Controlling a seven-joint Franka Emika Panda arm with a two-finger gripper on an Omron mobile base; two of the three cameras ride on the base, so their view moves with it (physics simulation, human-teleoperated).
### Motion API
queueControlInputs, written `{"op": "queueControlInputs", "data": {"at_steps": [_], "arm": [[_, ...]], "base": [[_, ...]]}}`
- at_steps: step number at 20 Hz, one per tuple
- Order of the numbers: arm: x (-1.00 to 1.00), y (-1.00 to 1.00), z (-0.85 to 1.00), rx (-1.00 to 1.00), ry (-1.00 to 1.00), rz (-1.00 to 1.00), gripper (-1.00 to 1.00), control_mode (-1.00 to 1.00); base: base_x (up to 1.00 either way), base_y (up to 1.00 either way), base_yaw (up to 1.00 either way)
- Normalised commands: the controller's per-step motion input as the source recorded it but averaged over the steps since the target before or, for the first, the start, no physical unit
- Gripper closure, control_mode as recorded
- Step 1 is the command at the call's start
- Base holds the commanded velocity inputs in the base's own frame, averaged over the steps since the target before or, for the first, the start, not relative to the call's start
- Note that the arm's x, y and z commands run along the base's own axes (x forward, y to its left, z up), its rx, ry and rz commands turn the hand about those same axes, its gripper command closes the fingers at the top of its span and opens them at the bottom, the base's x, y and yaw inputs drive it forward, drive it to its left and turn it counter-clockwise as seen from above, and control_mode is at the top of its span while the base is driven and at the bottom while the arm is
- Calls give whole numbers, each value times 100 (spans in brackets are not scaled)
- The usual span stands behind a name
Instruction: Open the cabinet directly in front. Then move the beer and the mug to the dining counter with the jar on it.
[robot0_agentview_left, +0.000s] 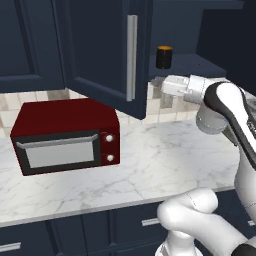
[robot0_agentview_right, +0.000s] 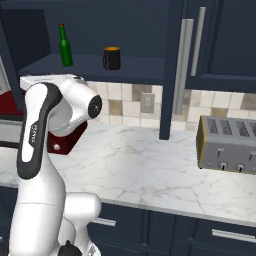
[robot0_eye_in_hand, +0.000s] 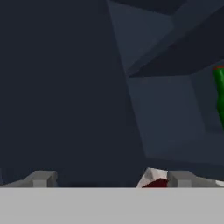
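A: How is the hand (robot0_eye_in_hand: 109, 180)?

B: Fingertips wide apart, holding nothing, facing the inner side of the cabinet door, which stands half open.

A: So the picking begins?

B: Not yet, push the door further open first. The beer (robot0_agentview_right: 65, 46) stands left of the mug (robot0_agentview_right: 112, 58) on the shelf; after that, reach in and close on one.

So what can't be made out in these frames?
- Beer: cut by the hand view's right edge; whole in the right base view.
- Mug: the open cabinet door hides the shelf beside it, left base view.
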Motion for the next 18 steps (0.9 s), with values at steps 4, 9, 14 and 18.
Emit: {"op": "queueControlInputs", "data": {"at_steps": [4, 9, 14, 18], "arm": [[9, 100, -38, 0, 0, 43, -100, -100], [-55, 100, -8, 0, -6, 38, -100, -100], [-68, 100, 0, 5, -14, 18, -100, -100], [-16, 69, 0, 15, -6, -1, -100, -100]], "base": [[0, 0, 0], [0, 0, 0], [0, 0, 0], [0, 0, 0]]}}
